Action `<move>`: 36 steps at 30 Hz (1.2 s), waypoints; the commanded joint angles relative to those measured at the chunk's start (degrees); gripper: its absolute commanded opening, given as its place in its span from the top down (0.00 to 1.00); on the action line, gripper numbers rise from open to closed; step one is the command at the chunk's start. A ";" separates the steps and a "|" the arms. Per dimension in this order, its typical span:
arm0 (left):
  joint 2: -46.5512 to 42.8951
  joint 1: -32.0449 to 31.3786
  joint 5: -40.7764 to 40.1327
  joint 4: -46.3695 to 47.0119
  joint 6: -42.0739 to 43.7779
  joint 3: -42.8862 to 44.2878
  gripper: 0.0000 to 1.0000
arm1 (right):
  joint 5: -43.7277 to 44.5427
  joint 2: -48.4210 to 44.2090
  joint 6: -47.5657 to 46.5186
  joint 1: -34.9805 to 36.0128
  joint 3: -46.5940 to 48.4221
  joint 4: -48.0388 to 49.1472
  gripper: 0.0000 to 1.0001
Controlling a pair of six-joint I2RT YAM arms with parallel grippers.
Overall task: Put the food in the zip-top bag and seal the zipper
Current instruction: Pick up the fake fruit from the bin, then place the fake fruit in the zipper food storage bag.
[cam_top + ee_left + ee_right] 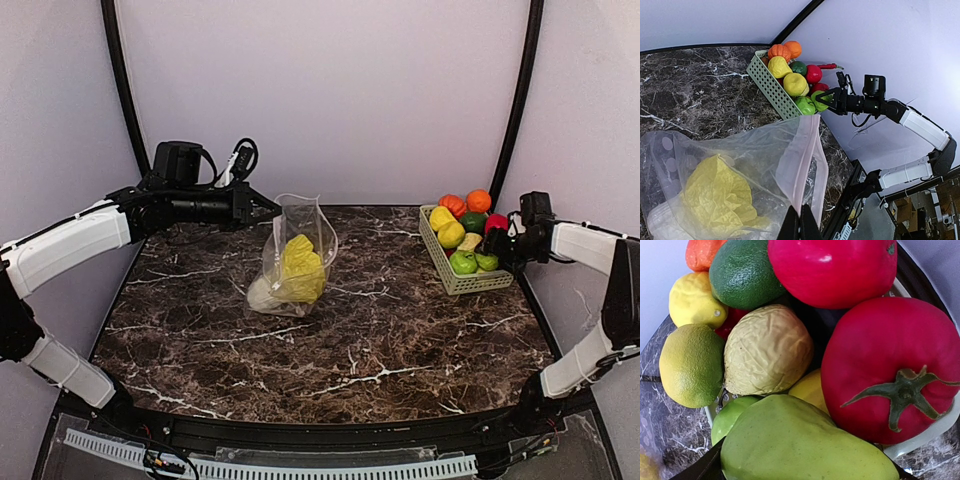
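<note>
The zip-top bag (297, 250) stands mid-table with its mouth held up and a yellow leafy cabbage (300, 268) inside. My left gripper (272, 211) is shut on the pink zipper (807, 155) strip at the bag's mouth; in the left wrist view its fingertips (800, 227) pinch that edge above the cabbage (715, 195). My right gripper (497, 250) is at the green basket's (440, 255) near right corner. In the right wrist view it (805, 462) is closed around a green pear (805, 440) that lies among the other food, next to a red tomato (890, 370).
The basket (770, 85) holds a red apple (835, 270), pale cabbage (767, 350), yellow lemon (690, 300), a yellow-green citrus (690, 365) and a dark green fruit (742, 272). It stands at the table's far right edge, by the tent wall.
</note>
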 commanded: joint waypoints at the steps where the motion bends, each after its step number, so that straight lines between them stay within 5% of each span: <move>1: -1.48 0.35 -0.30 0.81 0.13 -0.20 0.99 | -0.12 -1.46 -0.13 -0.17 -0.75 1.88 0.27; 17: -1.54 0.35 -0.06 1.07 0.07 -0.23 0.99 | -1.52 -10.46 -2.64 3.86 1.90 -1.48 0.37; 28: -1.32 0.39 0.10 1.51 -0.09 -0.20 0.99 | -8.68 -13.23 -7.80 31.86 15.02 -0.20 0.40; 36: -1.25 0.35 0.24 2.30 -0.48 -0.38 0.99 | -7.97 -5.84 -14.76 51.66 25.56 -1.11 0.40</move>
